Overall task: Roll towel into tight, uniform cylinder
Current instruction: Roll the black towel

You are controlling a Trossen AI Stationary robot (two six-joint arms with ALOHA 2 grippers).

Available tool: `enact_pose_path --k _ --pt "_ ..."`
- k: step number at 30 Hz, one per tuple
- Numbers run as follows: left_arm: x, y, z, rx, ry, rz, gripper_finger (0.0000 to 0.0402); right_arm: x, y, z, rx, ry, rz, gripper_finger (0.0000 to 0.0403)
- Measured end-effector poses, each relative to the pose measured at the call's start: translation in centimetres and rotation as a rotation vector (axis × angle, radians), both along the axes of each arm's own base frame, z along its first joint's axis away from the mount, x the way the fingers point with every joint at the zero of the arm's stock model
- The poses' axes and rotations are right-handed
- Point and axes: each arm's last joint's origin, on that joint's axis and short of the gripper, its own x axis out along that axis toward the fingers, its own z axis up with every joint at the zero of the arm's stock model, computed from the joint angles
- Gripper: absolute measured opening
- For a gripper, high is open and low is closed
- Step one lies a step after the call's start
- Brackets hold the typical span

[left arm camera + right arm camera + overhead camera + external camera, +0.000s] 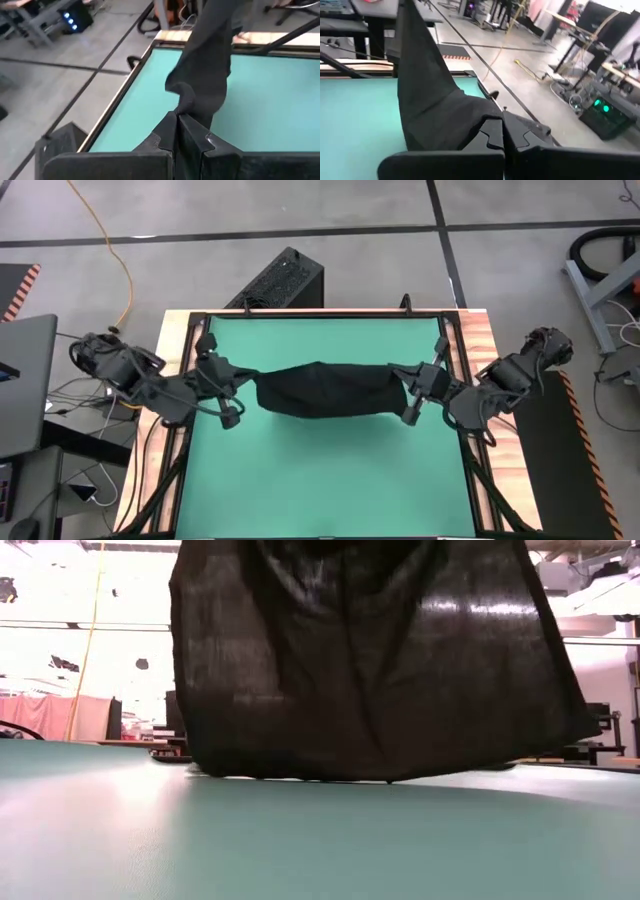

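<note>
Grey concrete floor (330, 220) with dark seam lines is surrounding the setup. An orange cable (112, 250) is trailing across it at the far left. A black ribbed box (280, 280) is sitting on the floor behind the wood-edged tabletop (478, 340). Bright light is flooding the room beyond, washing out its walls

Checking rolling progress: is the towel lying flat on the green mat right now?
No, the towel hangs, only its lower edge touching the mat.

The towel (380, 660) seemingly hides both arms in the low view.
</note>
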Motion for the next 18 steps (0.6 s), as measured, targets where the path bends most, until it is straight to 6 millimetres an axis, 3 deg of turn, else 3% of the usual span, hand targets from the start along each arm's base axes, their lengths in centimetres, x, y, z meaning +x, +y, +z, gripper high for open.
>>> enact_pose_path --k 4,10,14,18 --pt "-0.7 0.7 2.1 0.003 -0.011 0.016 0.0 -0.1 -0.3 0.2 -0.029 -0.011 -0.051 0.0001" --pt "-1.8 3.5 3.8 -0.001 0.035 0.152 0.0 0.2 -1.8 -0.1 -0.041 0.019 -0.132 0.0001" --pt "-1.0 4.8 2.3 0.017 0.146 0.243 0.0 0.6 -3.7 -1.8 0.005 0.094 -0.23 0.0001" --pt "1.1 5.7 -0.4 0.056 0.277 0.301 0.0 1.3 -5.0 -4.7 0.023 0.188 -0.333 0.0001"
